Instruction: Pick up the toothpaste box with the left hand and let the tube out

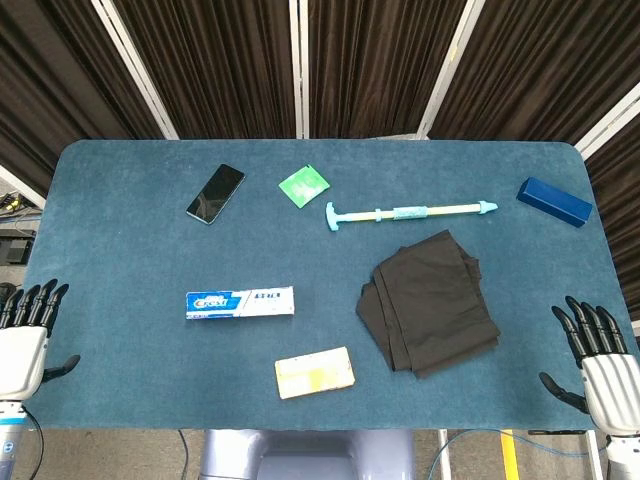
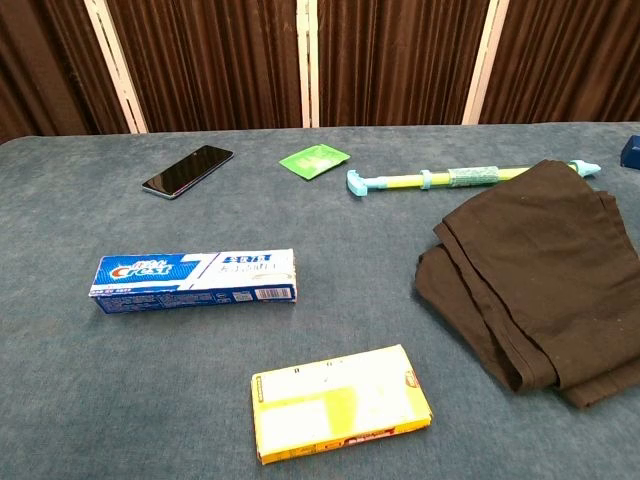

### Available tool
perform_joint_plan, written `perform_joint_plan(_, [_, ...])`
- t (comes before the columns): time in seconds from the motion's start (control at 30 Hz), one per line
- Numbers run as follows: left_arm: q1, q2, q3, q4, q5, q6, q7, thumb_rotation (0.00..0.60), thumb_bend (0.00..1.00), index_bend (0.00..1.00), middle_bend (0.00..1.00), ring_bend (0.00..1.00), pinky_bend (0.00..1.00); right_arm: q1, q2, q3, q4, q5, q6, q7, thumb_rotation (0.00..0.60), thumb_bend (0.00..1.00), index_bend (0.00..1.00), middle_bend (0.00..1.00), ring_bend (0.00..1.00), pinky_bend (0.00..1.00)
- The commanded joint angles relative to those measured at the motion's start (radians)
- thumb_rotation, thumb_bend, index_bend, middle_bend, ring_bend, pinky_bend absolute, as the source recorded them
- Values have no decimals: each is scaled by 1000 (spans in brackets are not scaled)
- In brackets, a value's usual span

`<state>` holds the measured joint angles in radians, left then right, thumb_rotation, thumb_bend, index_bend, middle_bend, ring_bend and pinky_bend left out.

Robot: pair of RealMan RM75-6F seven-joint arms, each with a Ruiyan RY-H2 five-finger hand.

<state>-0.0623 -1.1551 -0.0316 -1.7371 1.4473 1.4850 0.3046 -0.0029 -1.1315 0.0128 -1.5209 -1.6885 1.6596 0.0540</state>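
Note:
The blue and white toothpaste box (image 1: 240, 302) lies flat on the blue table (image 1: 120, 180), left of centre; the chest view shows the box (image 2: 195, 279) lengthwise with its flaps closed and no tube visible. My left hand (image 1: 25, 335) hovers at the table's near left corner, fingers straight and apart, holding nothing, well to the left of the box. My right hand (image 1: 597, 352) sits at the near right corner, likewise open and empty. Neither hand appears in the chest view.
A yellow flat box (image 1: 314, 372) lies just in front of the toothpaste box. A folded black cloth (image 1: 428, 302) sits to the right. Further back lie a black phone (image 1: 215, 193), a green packet (image 1: 304, 185), a long teal-ended stick (image 1: 410, 212) and a dark blue box (image 1: 555, 201).

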Motion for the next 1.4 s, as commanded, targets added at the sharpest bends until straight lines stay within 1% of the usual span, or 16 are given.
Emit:
perform_joint_plan(0.03, [1,1,1,-1,1,1,-1,600,89,0,0,0,0,-1,0,-1,-1,-2,2,-2,600,63,77,0,0,0])
perform_joint_plan(0.8, [-7,-9,-1,4,11,0,-7,600,90,0,0,0,2,-4,11,1,-6,5,8,22,600,63,77,0,0,0])
perform_joint_plan(0.87, [-9,-13,-4,8,20,7,-14,600,90,0,0,0,33,-5,12,1,-7,7,8,26,600,63,77,0,0,0])
perform_joint_plan(0.97, [-19,-25,-13,20,41,16,-24,600,90,17,0,29,126,-5,13,2,-7,14,4,35,600,63,78,0,0,0])
perform_joint_plan(1.03, [-39,-31,-25,25,50,4,-11,600,91,56,0,64,155,-3,15,2,-7,18,-3,40,600,63,83,0,0,0])
perform_joint_plan(1.17, [-87,-37,-48,11,43,-51,36,600,94,86,5,85,172,0,17,1,-9,15,-7,42,600,63,90,0,0,0])
perform_joint_plan(1.3, [-162,-52,-75,-29,-14,-166,129,600,94,88,8,88,174,0,21,3,-12,19,-6,55,600,63,90,0,0,0])
perform_joint_plan(1.4, [-205,-71,-91,-44,-60,-230,177,600,97,88,11,91,174,-1,26,5,-13,23,-3,69,600,63,90,0,0,0])
